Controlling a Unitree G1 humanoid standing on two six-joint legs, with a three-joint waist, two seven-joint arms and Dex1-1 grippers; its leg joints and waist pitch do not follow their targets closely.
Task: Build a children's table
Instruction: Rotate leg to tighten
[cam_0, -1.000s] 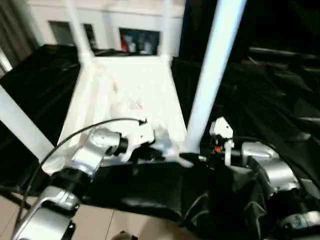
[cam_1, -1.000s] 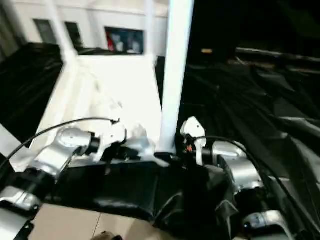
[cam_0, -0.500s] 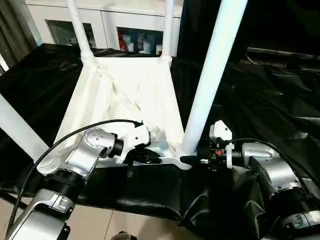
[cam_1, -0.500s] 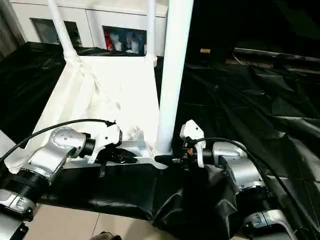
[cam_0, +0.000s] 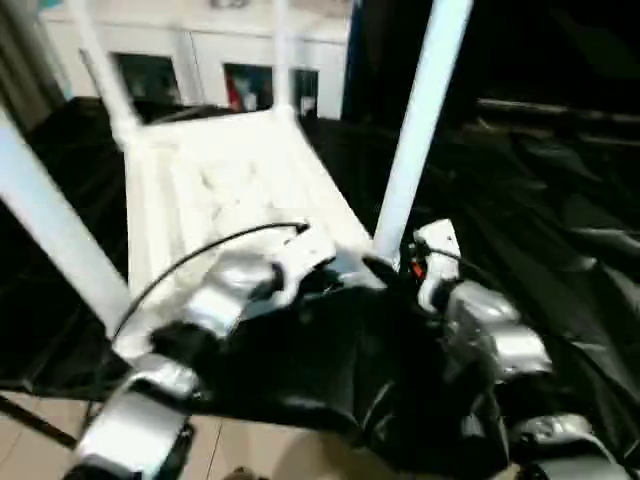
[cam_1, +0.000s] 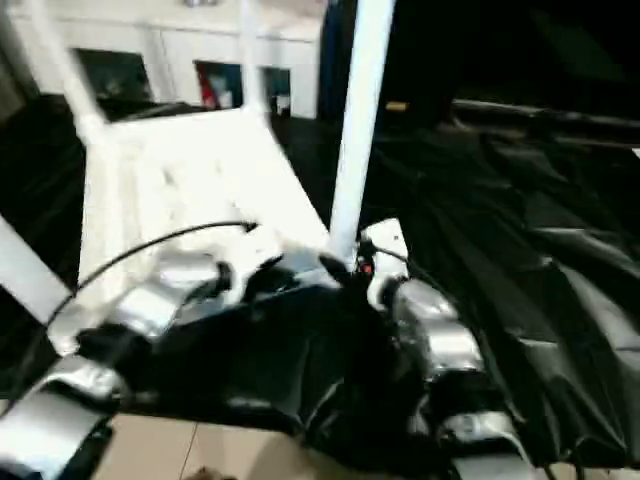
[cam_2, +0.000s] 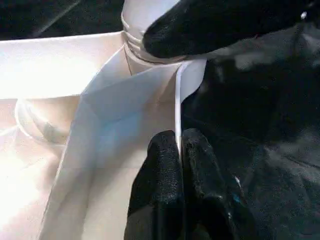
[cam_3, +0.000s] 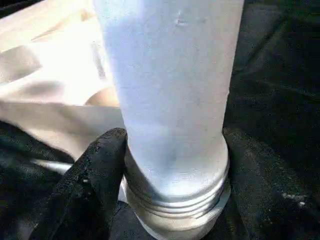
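The children's table lies upside down: its white tabletop (cam_0: 230, 180) rests on the black cloth with white legs rising from the corners. My left gripper (cam_2: 179, 137) is shut on the thin near rim (cam_2: 177, 100) of the tabletop, close to the near right corner socket. The near right leg (cam_0: 415, 130) stands in that socket. My right gripper (cam_0: 385, 268) is closed around this leg's base (cam_3: 170, 165), with one black finger (cam_3: 95, 175) pressed against the ringed collar. The other finger is on the right side of the leg's base. The near left leg (cam_0: 50, 230) rises at the left.
The black-draped work table (cam_0: 560, 200) stretches to the right in loose folds. White cabinets (cam_0: 200, 60) stand behind it. The table's near edge drops to a pale floor (cam_0: 250, 450) between my forearms.
The children's table has turned, its far end swinging left, and both my arms moved with it. My right gripper has narrowed onto the leg's base. The left gripper keeps its hold on the rim.
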